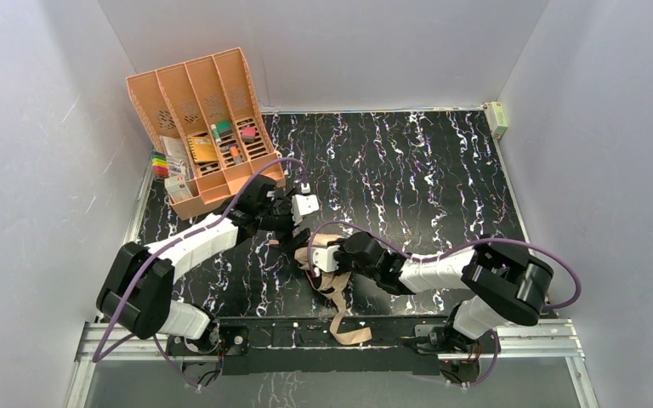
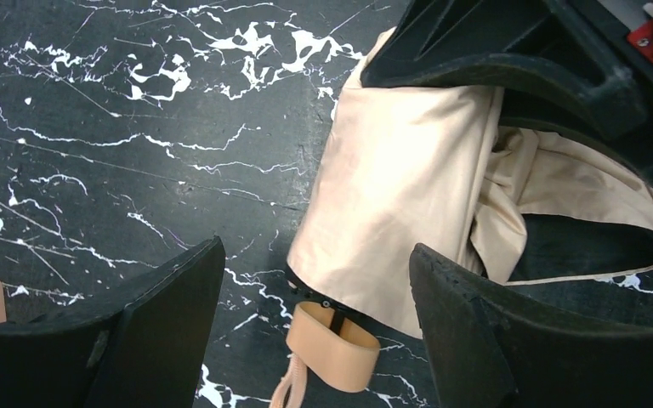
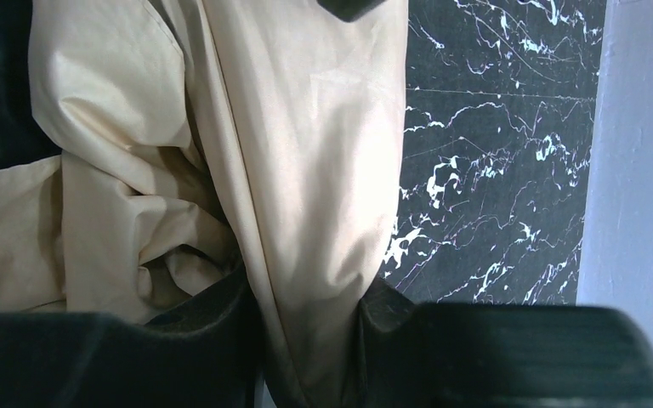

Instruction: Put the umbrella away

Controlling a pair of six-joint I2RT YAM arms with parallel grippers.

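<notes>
We see the black marbled table (image 1: 425, 178) carrying the orange slotted organizer (image 1: 204, 127). Near-right of the organizer, well apart from it, lies the beige umbrella (image 2: 391, 195). Our right gripper (image 3: 306, 293) is clamped on its fabric. Our left gripper (image 2: 315, 255), nearer the organizer, hangs over the umbrella with fingers spread. A tan loop (image 2: 332, 348) sits at the umbrella's end.
</notes>
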